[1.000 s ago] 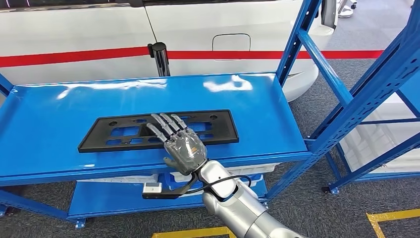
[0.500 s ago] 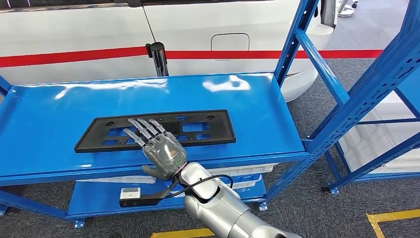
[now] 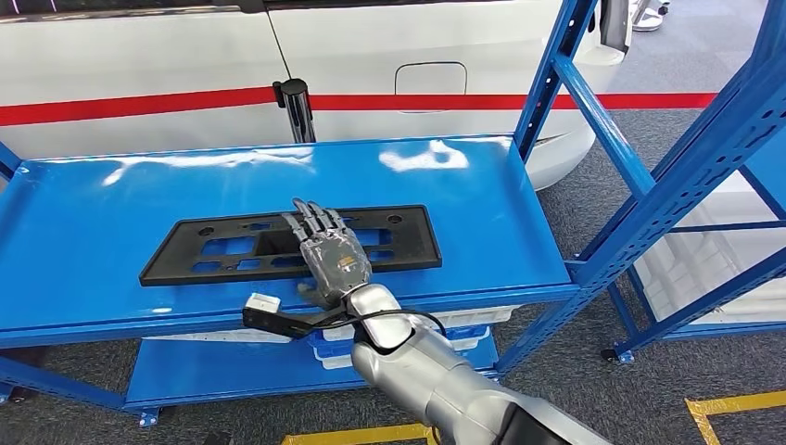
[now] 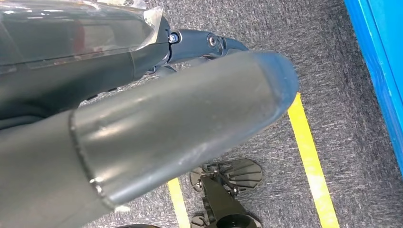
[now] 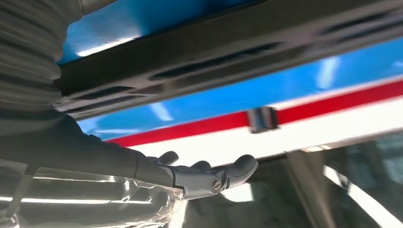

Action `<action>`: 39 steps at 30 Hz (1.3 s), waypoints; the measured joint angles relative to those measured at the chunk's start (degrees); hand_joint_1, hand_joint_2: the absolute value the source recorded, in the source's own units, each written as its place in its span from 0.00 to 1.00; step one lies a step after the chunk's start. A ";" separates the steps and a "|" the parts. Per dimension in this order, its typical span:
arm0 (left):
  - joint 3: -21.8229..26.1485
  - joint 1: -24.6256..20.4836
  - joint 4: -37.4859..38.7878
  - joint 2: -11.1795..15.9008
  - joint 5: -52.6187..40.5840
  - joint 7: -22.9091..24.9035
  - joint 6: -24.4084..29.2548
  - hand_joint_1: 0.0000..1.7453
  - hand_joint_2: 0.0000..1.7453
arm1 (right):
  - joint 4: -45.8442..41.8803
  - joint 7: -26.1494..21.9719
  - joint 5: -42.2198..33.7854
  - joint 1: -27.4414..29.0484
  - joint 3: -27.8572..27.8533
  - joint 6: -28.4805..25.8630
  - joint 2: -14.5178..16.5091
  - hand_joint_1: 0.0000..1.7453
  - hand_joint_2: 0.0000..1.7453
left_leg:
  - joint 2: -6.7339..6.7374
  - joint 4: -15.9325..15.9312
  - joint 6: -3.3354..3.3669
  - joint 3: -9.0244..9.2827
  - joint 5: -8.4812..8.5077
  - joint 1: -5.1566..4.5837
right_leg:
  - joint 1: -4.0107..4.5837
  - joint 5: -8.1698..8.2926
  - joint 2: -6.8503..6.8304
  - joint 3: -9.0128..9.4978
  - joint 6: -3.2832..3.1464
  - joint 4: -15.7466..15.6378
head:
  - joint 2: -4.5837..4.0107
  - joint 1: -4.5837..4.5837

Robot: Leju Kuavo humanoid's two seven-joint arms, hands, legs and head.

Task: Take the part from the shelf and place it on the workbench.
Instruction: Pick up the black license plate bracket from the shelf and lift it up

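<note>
The part [image 3: 417,250] is a long flat black plate with slots, lying on the blue shelf [image 3: 482,213] top. My right hand [image 3: 332,258] reaches in from the front with its fingers stretched out flat over the middle of the plate; I cannot tell whether they press on it. It holds nothing. In the right wrist view the part [image 5: 228,52] runs across close beyond the right hand [image 5: 190,178]. My left hand [image 4: 166,133] hangs over the grey carpet with nothing in it.
A white car stands right behind the shelf, with a red barrier belt on a black post [image 3: 297,107] at its back edge. Blue uprights [image 3: 667,195] rise on the right. White bins [image 3: 463,320] sit on the lower level. Yellow lines [image 3: 732,403] mark the floor.
My right hand had drifted left to the plate's near edge, then came back right and further forward over the plate's middle. The part has stayed in place.
</note>
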 joint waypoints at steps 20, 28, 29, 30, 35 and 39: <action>0.00 -0.30 0.00 -0.05 -1.10 0.25 -0.01 0.00 0.00 | 10.63 4.45 -1.44 -4.58 2.29 0.02 -0.02 0.95 1.00 | -0.02 0.00 0.00 0.21 0.00 0.00 | 0.00 0.00 0.00 0.19 0.00 -0.01 | 0.00 0.01; 0.04 -0.30 0.00 -0.13 -1.57 0.67 0.00 0.00 0.00 | 12.30 3.75 -1.40 -4.30 1.74 -1.69 -0.02 0.96 1.00 | -0.01 0.00 0.00 0.20 0.00 0.00 | 0.00 0.01 0.00 0.19 0.01 -0.01 | 0.00 0.01; 0.07 -0.30 0.00 -0.13 -1.66 0.70 0.01 0.00 0.00 | 12.41 3.45 -1.22 -4.31 1.54 -2.08 -0.02 0.97 1.00 | -0.01 0.00 0.00 0.20 0.00 0.00 | 0.00 0.01 0.00 0.19 0.01 -0.01 | 0.00 0.01; 0.12 -0.31 0.00 -0.14 -1.75 0.72 0.03 0.00 0.00 | 12.48 3.17 -1.07 -4.31 1.34 -2.42 -0.02 0.96 1.00 | -0.01 0.00 0.00 0.20 0.00 0.00 | 0.00 0.01 0.00 0.19 0.01 -0.01 | 0.00 0.00; 0.40 -0.33 0.00 -0.19 -2.14 0.73 0.19 0.00 0.00 | 12.63 1.48 -1.91 -4.31 -0.29 -3.69 -0.02 1.00 1.00 | -0.02 0.00 0.00 0.20 0.00 0.00 | 0.00 -0.01 -0.01 0.19 0.00 -0.01 | 0.00 -0.01; 0.56 -0.32 0.00 -0.20 -2.26 0.78 0.40 0.00 0.00 | 12.36 -3.02 -5.16 -4.27 -3.18 -5.12 -0.01 1.00 1.00 | -0.01 0.00 0.00 0.20 0.00 0.01 | 0.00 0.00 0.00 0.21 0.00 0.00 | 0.00 0.01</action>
